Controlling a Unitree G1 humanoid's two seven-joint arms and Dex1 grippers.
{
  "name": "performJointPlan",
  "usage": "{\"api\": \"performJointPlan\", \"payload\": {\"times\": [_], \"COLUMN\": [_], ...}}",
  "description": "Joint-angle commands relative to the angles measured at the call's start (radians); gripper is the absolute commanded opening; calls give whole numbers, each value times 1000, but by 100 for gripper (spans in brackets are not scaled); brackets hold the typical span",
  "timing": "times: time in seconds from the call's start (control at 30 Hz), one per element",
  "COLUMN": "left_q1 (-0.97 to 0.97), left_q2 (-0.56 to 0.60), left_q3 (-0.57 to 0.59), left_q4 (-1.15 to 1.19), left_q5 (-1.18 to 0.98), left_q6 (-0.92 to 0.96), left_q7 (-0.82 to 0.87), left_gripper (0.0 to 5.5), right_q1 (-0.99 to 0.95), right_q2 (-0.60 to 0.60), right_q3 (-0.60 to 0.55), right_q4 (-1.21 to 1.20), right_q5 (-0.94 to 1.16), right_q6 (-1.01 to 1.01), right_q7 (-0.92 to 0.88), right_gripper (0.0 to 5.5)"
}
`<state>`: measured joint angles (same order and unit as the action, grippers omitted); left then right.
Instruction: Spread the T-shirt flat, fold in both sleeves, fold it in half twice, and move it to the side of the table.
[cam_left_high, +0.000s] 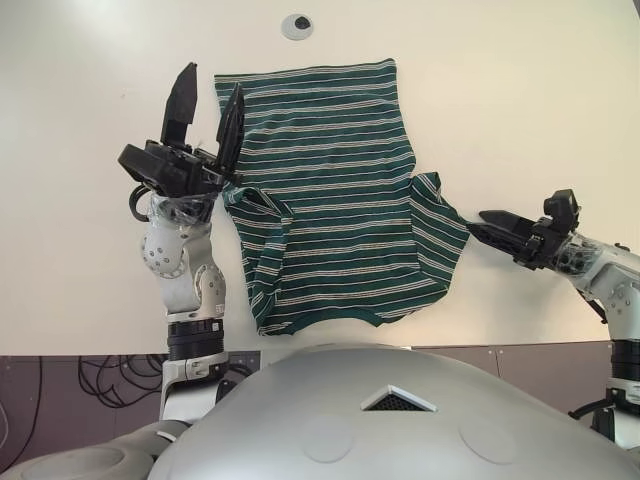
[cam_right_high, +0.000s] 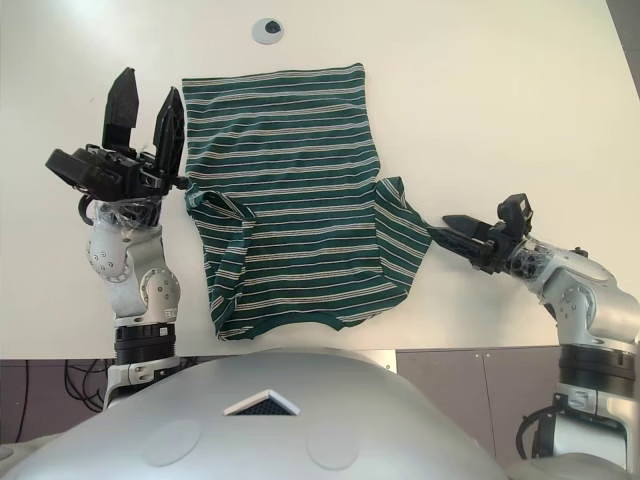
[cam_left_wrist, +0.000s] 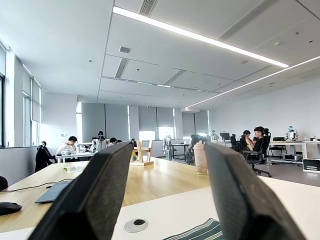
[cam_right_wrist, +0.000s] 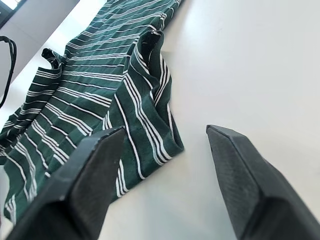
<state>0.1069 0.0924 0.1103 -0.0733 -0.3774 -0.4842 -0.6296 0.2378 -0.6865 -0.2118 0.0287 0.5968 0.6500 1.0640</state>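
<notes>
Open-plan office, daylight plus overheads. A white table (cam_left_high: 520, 100) in front has a matte top with a round cable grommet (cam_left_high: 297, 26) near its far edge. Below the near edge are dark panels (cam_left_high: 40, 400) and loops of black cable (cam_left_high: 110, 380). Beyond it, a long wooden desk (cam_left_wrist: 165, 180) carries a laptop (cam_left_wrist: 54, 192), a mouse (cam_left_wrist: 9, 207) and a lidded cup (cam_left_wrist: 200, 157). The ceiling is white, with long light strips (cam_left_wrist: 200, 37) lit and slotted vents (cam_left_wrist: 125, 50). Tall windows (cam_left_wrist: 26, 120) run along one side, opposite a grey far wall (cam_left_wrist: 112, 122). The floor (cam_left_wrist: 290, 175) is grey.

Nothing readable on my feeds right now, tbh: no words, labels, brands, numbers or signs I can make out.
</notes>
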Motion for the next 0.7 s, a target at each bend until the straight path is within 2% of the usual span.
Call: {"api": "performJointPlan", "payload": {"times": [0.03,0.5,0.7], "left_q1": [-20,-37,-42], "left_q2": [15,24,24], "left_q3": [-11,-34,-40], "left_q4": [-18,-21,-20], "left_q5": [-12,-25,-27], "left_q6": [19,40,45], "left_q7": [13,38,43], "left_gripper": [259,259,259], "right_q1": [29,21,36], "right_q2": [-20,-30,-35], "right_q3": [27,50,17], "right_q4": [10,7,-56], "right_q5": [-10,-14,54], "right_q6": [54,62,70], "right_q7": [-4,19,70], "right_gripper": [226,5,5]}}
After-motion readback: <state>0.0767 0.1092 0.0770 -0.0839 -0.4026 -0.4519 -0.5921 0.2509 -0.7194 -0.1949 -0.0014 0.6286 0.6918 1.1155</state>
